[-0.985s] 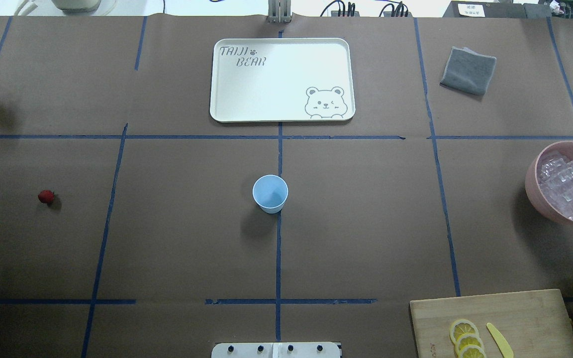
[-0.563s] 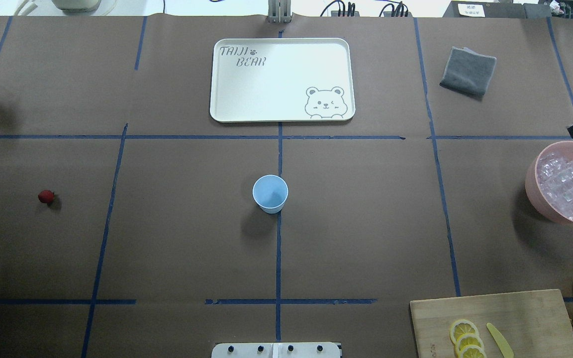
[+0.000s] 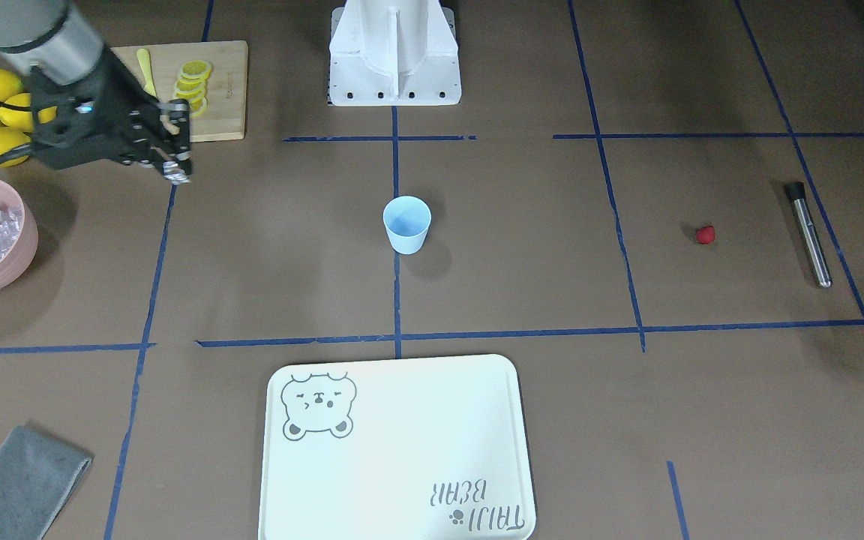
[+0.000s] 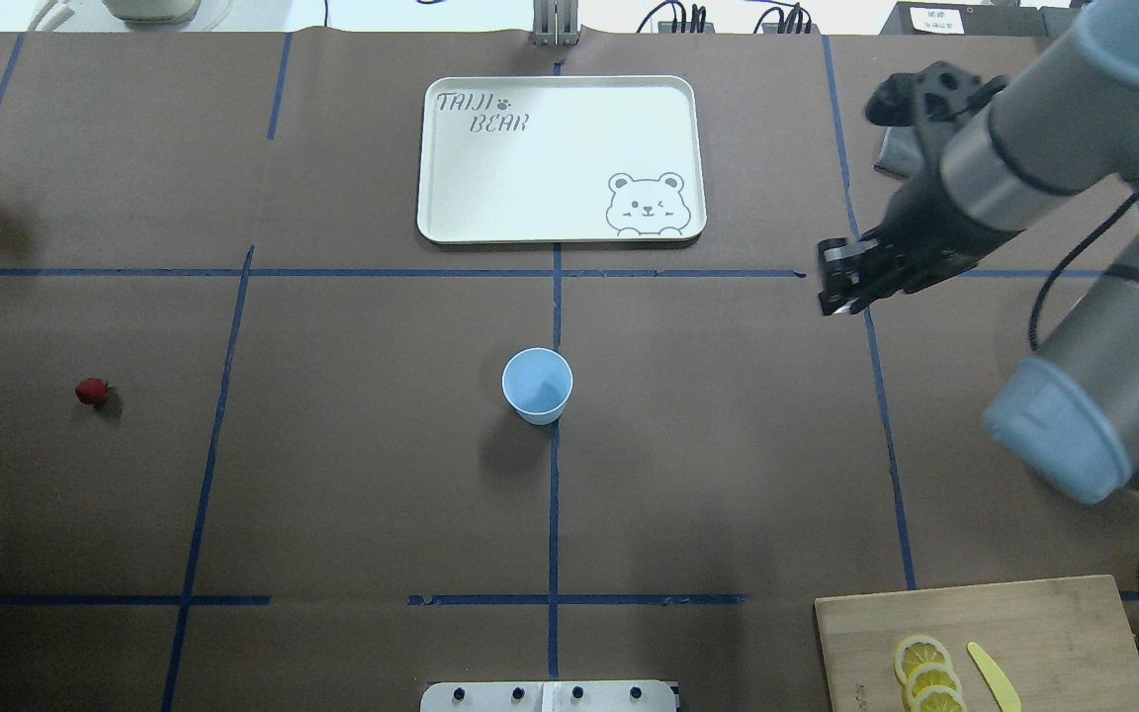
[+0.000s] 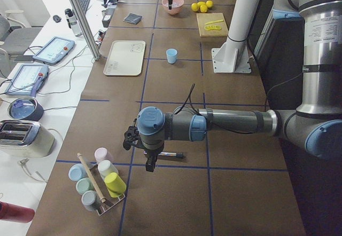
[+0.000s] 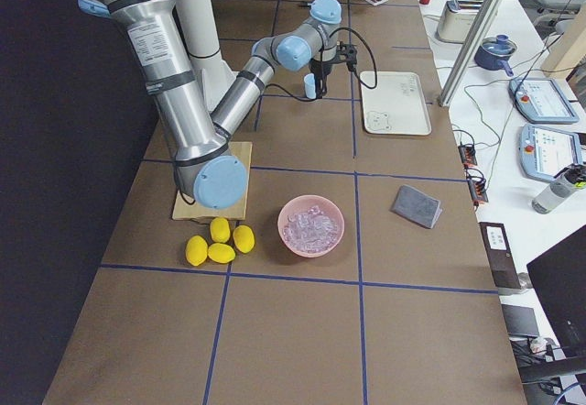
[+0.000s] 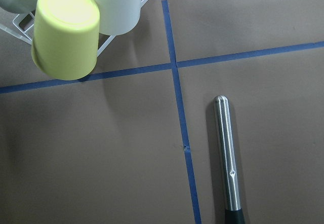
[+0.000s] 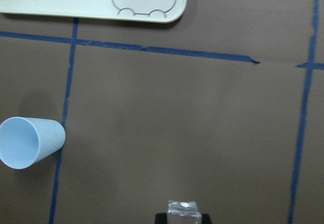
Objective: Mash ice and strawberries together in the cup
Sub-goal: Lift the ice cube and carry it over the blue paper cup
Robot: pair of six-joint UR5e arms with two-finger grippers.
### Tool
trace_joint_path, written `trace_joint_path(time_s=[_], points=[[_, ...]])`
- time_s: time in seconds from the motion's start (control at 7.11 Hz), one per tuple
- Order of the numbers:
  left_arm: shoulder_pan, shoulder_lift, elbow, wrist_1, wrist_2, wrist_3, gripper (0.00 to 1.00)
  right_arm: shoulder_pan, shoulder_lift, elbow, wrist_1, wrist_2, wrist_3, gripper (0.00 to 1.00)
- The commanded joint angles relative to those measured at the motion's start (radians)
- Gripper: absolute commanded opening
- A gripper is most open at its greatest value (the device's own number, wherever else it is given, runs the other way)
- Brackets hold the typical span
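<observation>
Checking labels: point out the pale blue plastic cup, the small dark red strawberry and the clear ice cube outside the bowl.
pale blue plastic cup (image 4: pixel 537 384), overhead view, inside bottom.
small dark red strawberry (image 4: pixel 90 392), overhead view, berry's middle.
clear ice cube (image 8: pixel 184 210), right wrist view, its middle.

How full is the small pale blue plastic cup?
Empty. The pale blue plastic cup stands upright, bare blue bottom showing; a clear ice cube is held in the right gripper, the small red strawberry lies outside.
</observation>
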Motion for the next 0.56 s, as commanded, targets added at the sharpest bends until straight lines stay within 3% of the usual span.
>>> trace_joint_path(time_s=[0.0, 0.42], points=[[-0.001, 0.001, 0.0, -0.001, 0.0, 0.0, 1.0, -0.254, 0.247, -0.156, -0.062, -0.257, 0.23, 0.0], [-0.001, 0.001, 0.0, 0.0, 0.0, 0.0, 1.0, -0.29, 0.417, -0.354, -0.032, -0.287, 0.283, 0.0]])
